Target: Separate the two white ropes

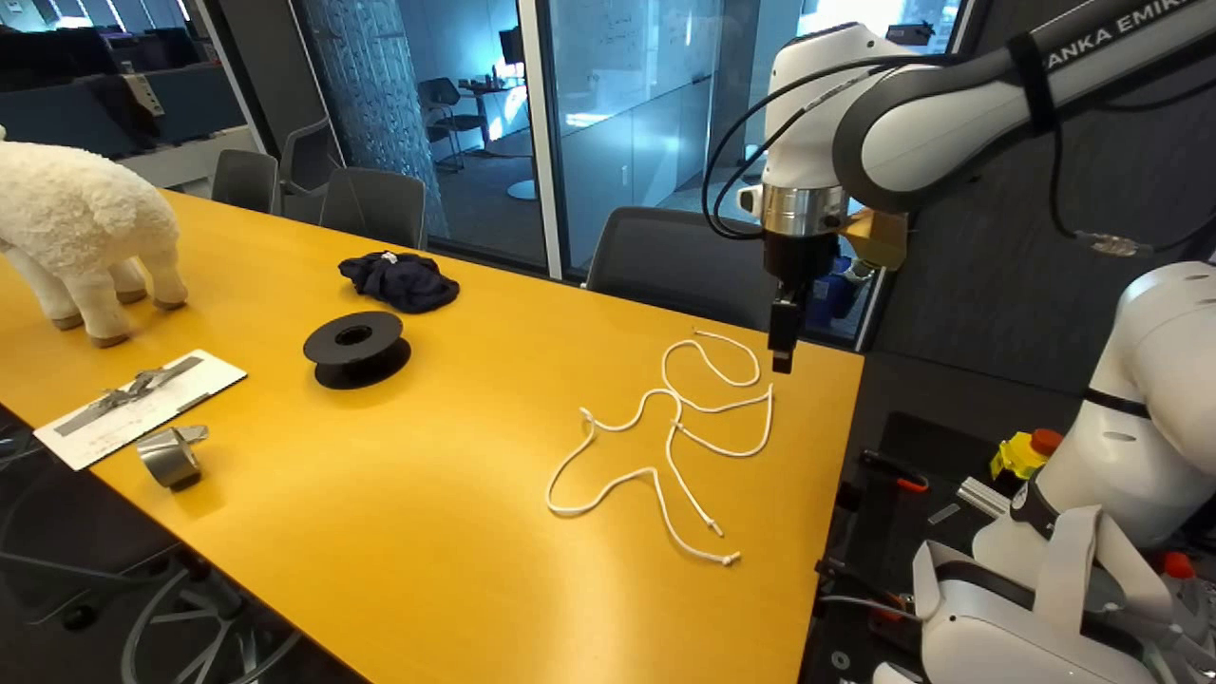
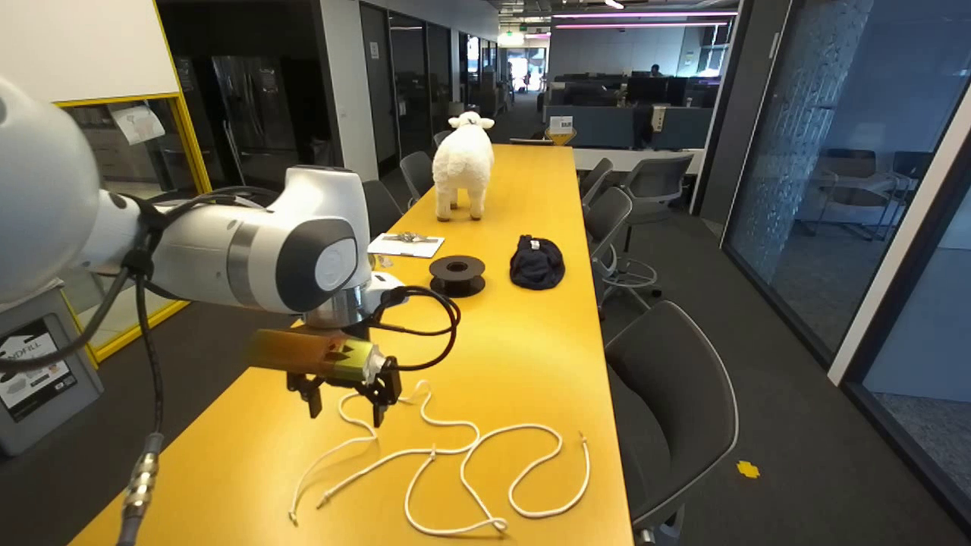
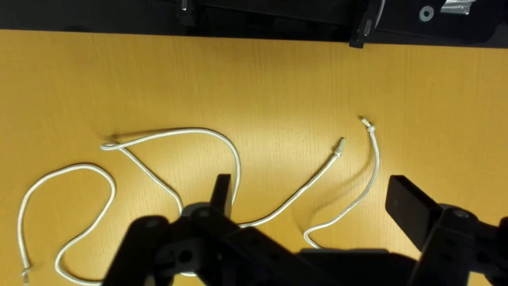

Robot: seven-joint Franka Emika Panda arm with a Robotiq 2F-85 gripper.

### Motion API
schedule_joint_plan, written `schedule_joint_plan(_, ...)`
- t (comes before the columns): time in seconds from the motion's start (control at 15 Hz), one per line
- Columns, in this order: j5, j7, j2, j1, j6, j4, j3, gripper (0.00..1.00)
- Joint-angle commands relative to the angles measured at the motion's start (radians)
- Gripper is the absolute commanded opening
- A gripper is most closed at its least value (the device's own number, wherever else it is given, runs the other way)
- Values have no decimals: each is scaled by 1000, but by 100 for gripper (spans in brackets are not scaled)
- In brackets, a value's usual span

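Observation:
The two white ropes (image 1: 568, 514) lie loosely curled on the yellow table and cross near their middle. They also show in the other exterior view (image 2: 527, 426). In the wrist view, two knotted ends of the white ropes (image 3: 299, 193) lie apart, between and beyond the fingers. Other lengths of rope pass behind the left finger and gripper body. My gripper (image 3: 309, 191) is open with nothing between its fingers. In both exterior views the gripper (image 2: 347, 415) hangs above the table, near the ropes. Seen side-on, it (image 1: 782, 363) is at the table's right part.
A black spool (image 1: 328, 344) and a dark cloth (image 1: 404, 283) stand farther along the table. Beyond are a white board (image 1: 204, 375), a grey roll (image 1: 169, 461) and a fluffy white animal figure (image 1: 90, 209). A chair (image 2: 675, 394) stands against the long edge.

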Motion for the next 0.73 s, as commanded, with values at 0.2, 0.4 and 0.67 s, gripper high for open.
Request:
schedule_joint_plan(0.2, 25, -41, -25, -17, 0, -21, 5, 100)
schedule_joint_plan(0.4, 25, -43, -25, -16, 1, -22, 5, 100)
schedule_joint_plan(0.67, 25, -45, -25, -16, 1, -22, 5, 100)
